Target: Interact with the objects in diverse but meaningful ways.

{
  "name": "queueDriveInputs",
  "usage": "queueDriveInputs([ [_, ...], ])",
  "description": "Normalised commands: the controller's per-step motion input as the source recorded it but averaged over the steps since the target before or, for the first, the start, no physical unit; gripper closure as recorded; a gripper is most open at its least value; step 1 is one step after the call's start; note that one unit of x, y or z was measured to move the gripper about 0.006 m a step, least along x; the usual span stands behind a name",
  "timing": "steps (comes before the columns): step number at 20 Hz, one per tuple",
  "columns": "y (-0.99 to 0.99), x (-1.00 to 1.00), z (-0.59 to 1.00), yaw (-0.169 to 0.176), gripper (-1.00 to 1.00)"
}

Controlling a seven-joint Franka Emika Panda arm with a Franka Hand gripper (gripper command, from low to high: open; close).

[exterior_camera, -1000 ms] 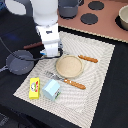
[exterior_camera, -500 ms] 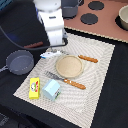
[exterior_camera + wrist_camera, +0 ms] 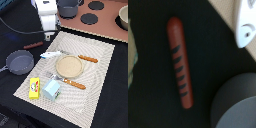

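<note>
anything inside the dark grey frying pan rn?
The dark grey frying pan looks empty in the exterior view: only its bare grey base shows. The wrist view catches just its rim, beside a red toy sausage lying on the black surface outside it.

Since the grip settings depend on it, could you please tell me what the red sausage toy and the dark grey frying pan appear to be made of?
The red sausage toy with dark grill marks looks like moulded plastic: smooth, even colour, faint sheen. The dark grey frying pan seems matte, either plastic or coated metal; its flat, dull surface leaves this open.
</note>
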Motion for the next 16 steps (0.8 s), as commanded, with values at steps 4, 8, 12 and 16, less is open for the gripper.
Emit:
queueDriveInputs([
  [4,-0.32,-0.65,-0.3,0.0,-1.0],
  [8,-0.39,-0.32,-0.16,0.0,-1.0],
  [12,-0.29,-0.05,-0.03,0.0,-1.0],
  [16,-0.06,-0.12,-0.08,0.028,-1.0],
])
